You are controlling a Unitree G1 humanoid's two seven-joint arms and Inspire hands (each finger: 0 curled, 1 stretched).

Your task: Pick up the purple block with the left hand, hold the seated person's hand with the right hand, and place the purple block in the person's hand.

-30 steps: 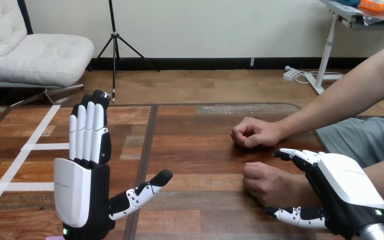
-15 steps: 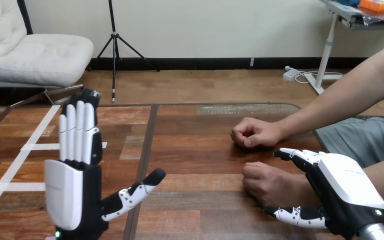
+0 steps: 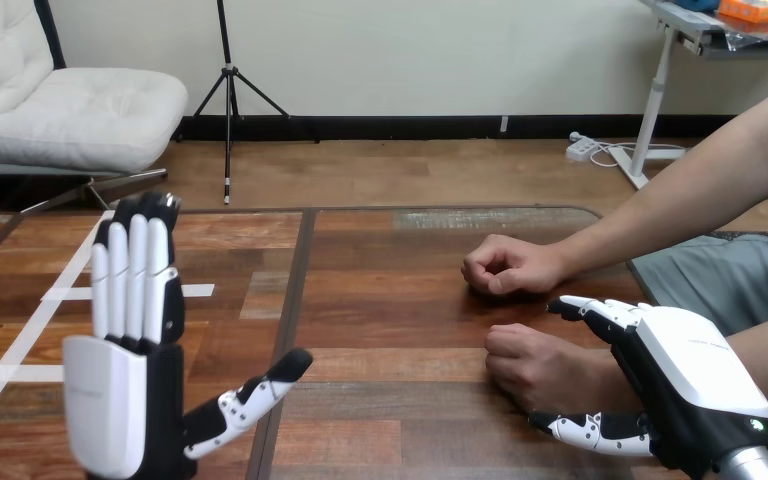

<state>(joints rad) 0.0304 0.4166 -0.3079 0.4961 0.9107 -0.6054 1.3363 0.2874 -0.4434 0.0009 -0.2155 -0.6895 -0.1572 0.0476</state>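
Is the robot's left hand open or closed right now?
Open. The left hand has its fingers pointing straight up, side by side, the thumb sticking out sideways, and nothing in it.

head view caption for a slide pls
Robot's left hand held up open over the wooden table while its right hand straddles the person's wrist with fingers and thumb.

Left hand [image 3: 120, 400]: upright above the table [image 3: 380, 290], fingers straight, thumb out toward the right hand.
Right hand [image 3: 695, 385]: over the wrist of the person's nearer hand [image 3: 540, 370].
Person's farther hand [image 3: 505, 265]: fisted, just beyond the right hand.
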